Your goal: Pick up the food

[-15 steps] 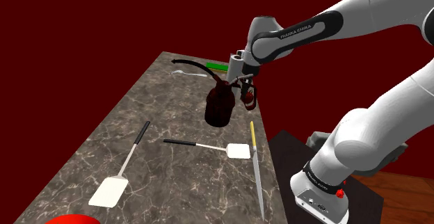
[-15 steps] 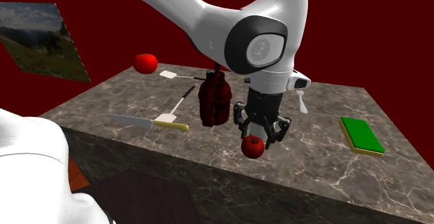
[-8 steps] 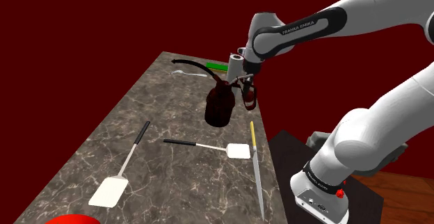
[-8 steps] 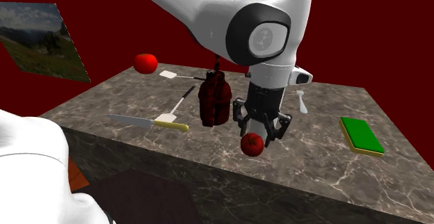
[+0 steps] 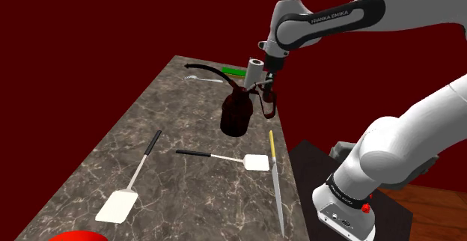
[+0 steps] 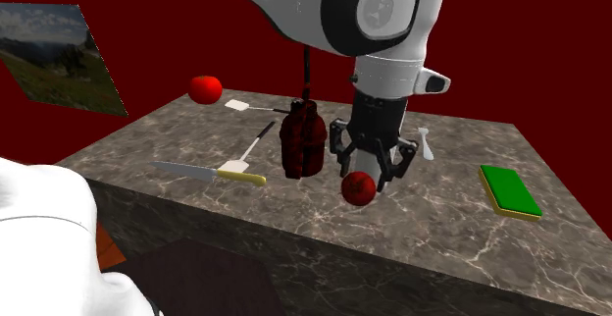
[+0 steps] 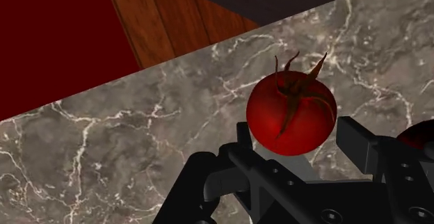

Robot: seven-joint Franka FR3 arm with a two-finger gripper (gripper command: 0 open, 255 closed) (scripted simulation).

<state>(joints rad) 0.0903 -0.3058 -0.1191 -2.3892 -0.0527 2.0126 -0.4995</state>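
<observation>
The food is a red tomato (image 7: 292, 115) with a dark stem. My black gripper (image 7: 298, 138) is shut on it, one finger on each side. In the second exterior view the tomato (image 6: 359, 187) hangs under the gripper (image 6: 366, 170), clear of the marble counter (image 6: 451, 226) near its front edge. From the shoulder view the gripper (image 5: 267, 106) sits just right of a dark red jug (image 5: 236, 114), and the tomato is mostly hidden behind the fingers.
The dark red jug (image 6: 302, 142) stands close beside the gripper. A yellow-handled knife (image 5: 276, 180) and two white spatulas (image 5: 224, 157) (image 5: 127, 191) lie on the counter. A green block (image 6: 509, 188), a white spoon (image 6: 425, 142) and a second red fruit (image 6: 205, 89) sit farther off.
The gripper has risen with the tomato held in it, so the tomato now hangs higher above the counter. Nothing else has moved.
</observation>
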